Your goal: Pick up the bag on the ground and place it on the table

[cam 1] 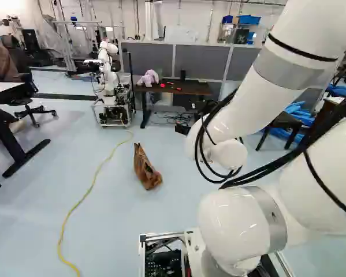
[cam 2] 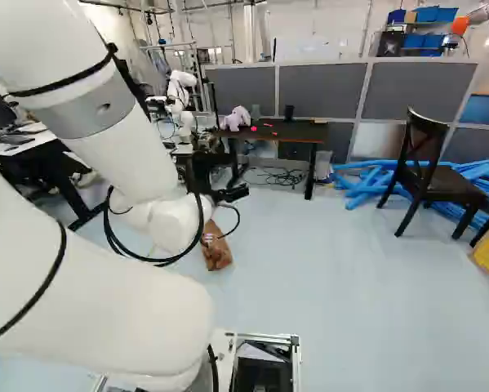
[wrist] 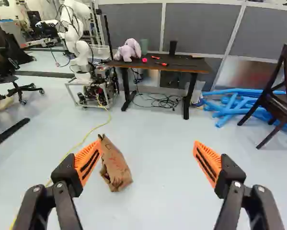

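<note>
My gripper [cam 2: 231, 194] reaches forward above the floor in the right base view, partly behind the arm. In the wrist view the gripper [wrist: 147, 160] stands wide open, orange pads apart, nothing held. The brown paper bag [cam 1: 145, 168] stands on the floor, its narrow crumpled top leaning. In the wrist view the bag [wrist: 115, 165] is ahead of the gripper, close beside the line of one finger and apart from the other. The dark-topped table [wrist: 181, 63] stands farther off against grey partitions, with a purple plush toy [wrist: 129, 50] and small red items on top.
Another robot [cam 1: 107, 86] stands beside the table. A yellow cable [cam 1: 92, 186] runs along the floor near the bag. Blue tubes [cam 2: 362, 186] and a dark wooden chair [cam 2: 428, 175] are right of the table. A desk [cam 1: 5, 92] and office chair stand at the left.
</note>
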### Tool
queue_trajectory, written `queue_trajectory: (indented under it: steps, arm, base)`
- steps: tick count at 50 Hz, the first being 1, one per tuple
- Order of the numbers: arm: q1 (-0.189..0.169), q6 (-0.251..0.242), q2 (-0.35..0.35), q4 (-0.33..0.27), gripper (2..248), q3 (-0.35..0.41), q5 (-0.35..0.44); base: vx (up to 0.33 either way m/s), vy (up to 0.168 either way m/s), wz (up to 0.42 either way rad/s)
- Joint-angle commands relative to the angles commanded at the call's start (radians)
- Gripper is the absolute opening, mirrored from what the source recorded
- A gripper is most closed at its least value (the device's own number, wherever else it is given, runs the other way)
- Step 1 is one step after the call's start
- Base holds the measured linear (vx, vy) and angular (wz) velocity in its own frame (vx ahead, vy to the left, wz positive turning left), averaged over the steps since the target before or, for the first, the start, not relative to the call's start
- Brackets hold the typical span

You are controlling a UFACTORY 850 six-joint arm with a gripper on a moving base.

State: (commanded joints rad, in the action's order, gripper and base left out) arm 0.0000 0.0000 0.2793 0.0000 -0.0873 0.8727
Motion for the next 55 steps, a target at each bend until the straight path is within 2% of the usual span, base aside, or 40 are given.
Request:
queue_trajectory:
  steps: [55]
  arm:
    - [0.000, 0.000, 0.000, 0.000, 247, 0.000, 0.000]
  base:
    - [0.014, 0.000, 0.000]
